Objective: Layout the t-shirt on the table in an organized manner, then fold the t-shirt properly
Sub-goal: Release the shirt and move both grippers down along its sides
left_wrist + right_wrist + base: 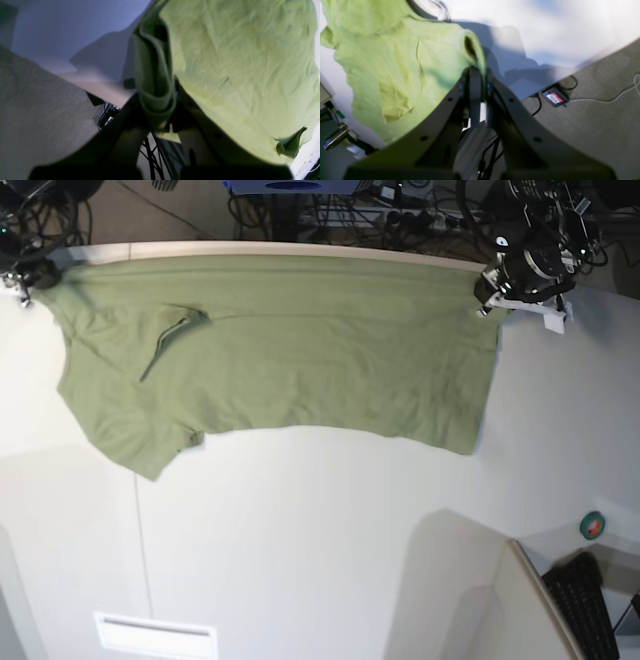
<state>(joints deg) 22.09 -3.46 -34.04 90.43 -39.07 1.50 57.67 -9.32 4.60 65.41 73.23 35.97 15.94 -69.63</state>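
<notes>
The t-shirt (pixel 290 350) lies spread across the top of the base frame on the worktop (pixel 320 550). Left end effector (pixel 156 110) is clamped on a bunched hem, right end effector (pixel 476 75) pinches a shoulder edge. Only the right wrist view shows a small labelled box (pixel 554 97) on the carpet.

Dark grey hand (pixel 478 75) with screw holes, black cables beneath.

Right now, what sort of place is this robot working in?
Probably a robotics lab or workshop: a t-shirt spread on a large white table, tangled cables behind it, and a keyboard nearby.
</notes>
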